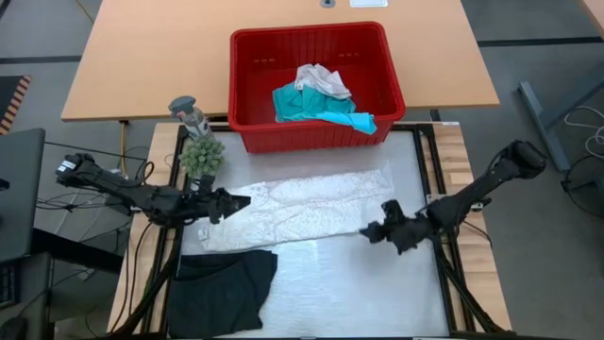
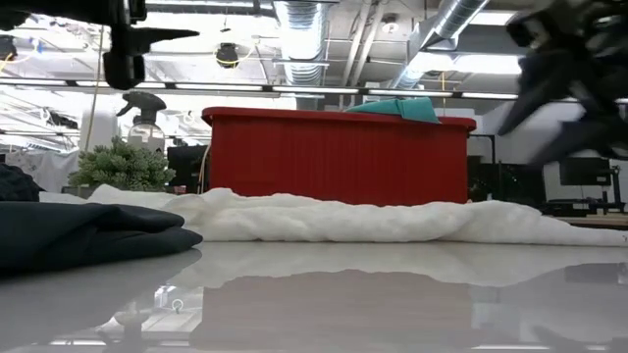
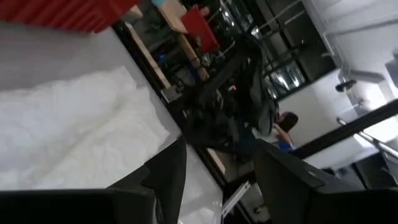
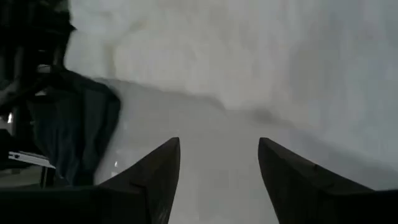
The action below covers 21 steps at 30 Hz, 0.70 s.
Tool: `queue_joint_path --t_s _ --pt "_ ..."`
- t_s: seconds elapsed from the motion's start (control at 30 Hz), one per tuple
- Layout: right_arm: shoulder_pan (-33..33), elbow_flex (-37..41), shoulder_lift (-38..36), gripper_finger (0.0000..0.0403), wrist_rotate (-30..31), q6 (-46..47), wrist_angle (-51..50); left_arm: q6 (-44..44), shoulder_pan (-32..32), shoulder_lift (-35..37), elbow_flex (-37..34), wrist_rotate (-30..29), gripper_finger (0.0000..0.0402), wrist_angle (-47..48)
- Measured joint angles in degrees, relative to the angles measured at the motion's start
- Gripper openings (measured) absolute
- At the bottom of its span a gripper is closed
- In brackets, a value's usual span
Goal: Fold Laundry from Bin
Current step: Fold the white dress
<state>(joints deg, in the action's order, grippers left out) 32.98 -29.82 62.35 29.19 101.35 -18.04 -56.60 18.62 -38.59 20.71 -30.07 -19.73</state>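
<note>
A white lacy garment (image 1: 302,208) lies spread out flat across the middle of the table. The red bin (image 1: 247,94) stands behind it, holding a teal piece (image 1: 311,109) and a white piece (image 1: 321,80). A black garment (image 1: 222,288) lies folded at the near left. My left gripper (image 1: 243,201) is open, raised above the white garment's left end and pointing level toward the right. My right gripper (image 4: 219,146) is open and tilts down over bare table just off the garment's near right edge (image 1: 354,227). Nothing is between either pair of fingers.
A small green plant (image 1: 201,154) and a spray bottle (image 1: 189,111) stand at the far left, next to the bin. Bare table lies near the front, right of the black garment. A wooden table (image 1: 142,66) stands behind the work surface.
</note>
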Motion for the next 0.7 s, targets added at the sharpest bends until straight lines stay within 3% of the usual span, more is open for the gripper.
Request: queue_joint_path --t_s 0.13,0.23,0.5,0.7 --pt "5.21 0.06 5.77 0.0243 0.22 16.23 -5.19 2.35 -1.76 -1.22 0.02 0.68 0.0172 -1.21" --pt "4.68 0.09 6.86 0.0241 3.09 25.01 -8.83 3.04 -3.38 -1.22 0.02 2.44 0.0172 -0.54" --pt "-9.52 0.09 -4.65 0.0241 3.27 16.47 -11.69 5.92 -9.90 0.55 0.02 15.96 0.0172 -0.24" --pt "-23.51 0.09 -14.40 0.0241 -1.13 2.67 -17.49 10.23 -14.93 3.95 0.08 21.78 0.0172 -0.72"
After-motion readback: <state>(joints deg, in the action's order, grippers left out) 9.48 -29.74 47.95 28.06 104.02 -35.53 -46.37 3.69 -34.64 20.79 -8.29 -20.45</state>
